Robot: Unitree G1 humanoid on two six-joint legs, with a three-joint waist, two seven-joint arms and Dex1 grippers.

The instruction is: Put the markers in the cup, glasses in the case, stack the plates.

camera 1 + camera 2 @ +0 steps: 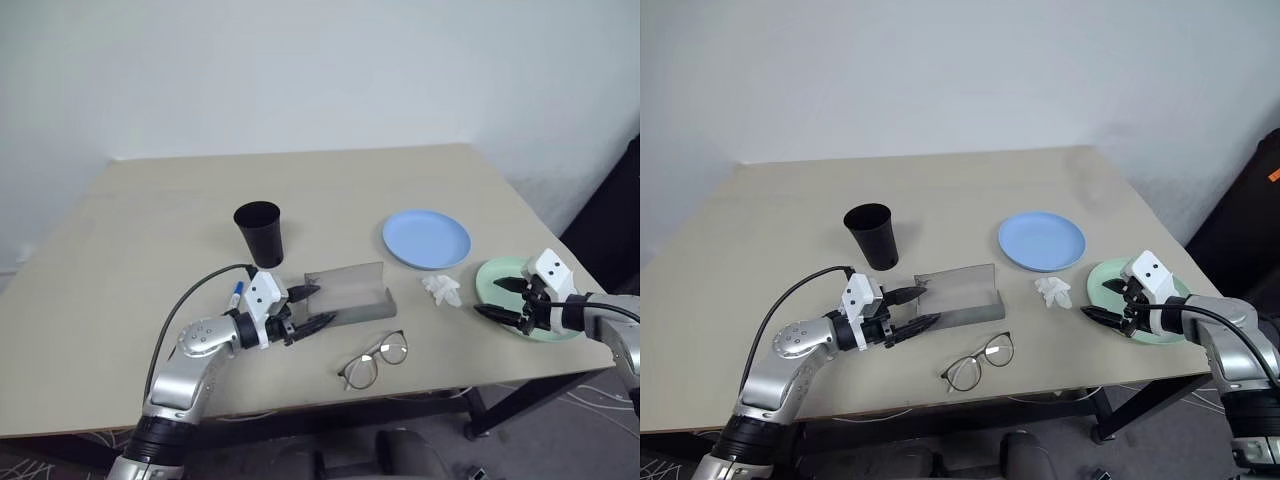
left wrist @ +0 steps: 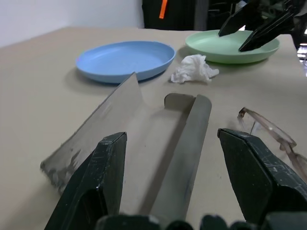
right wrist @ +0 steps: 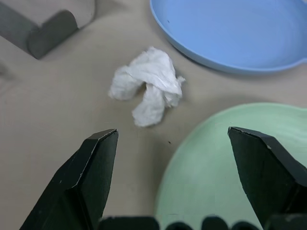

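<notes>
White tissue wad [image 1: 441, 290] on beige table [image 1: 150, 250]

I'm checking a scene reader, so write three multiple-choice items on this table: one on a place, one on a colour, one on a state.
1. Where do the glasses lie?
A. inside the case
B. on the table, between the case and the near edge
C. on the blue plate

2. What colour is the plate under the right gripper?
A. mint green
B. red
C. black

3. How is the case?
A. lid shut
B. lid open, nothing inside
C. lid open, glasses inside

Key: 1 B, the glasses rest on the table, apart from the case. 2 A, the right gripper hovers over the green plate beside the blue plate. 3 B, the flap stands up and the tray is bare.
</notes>
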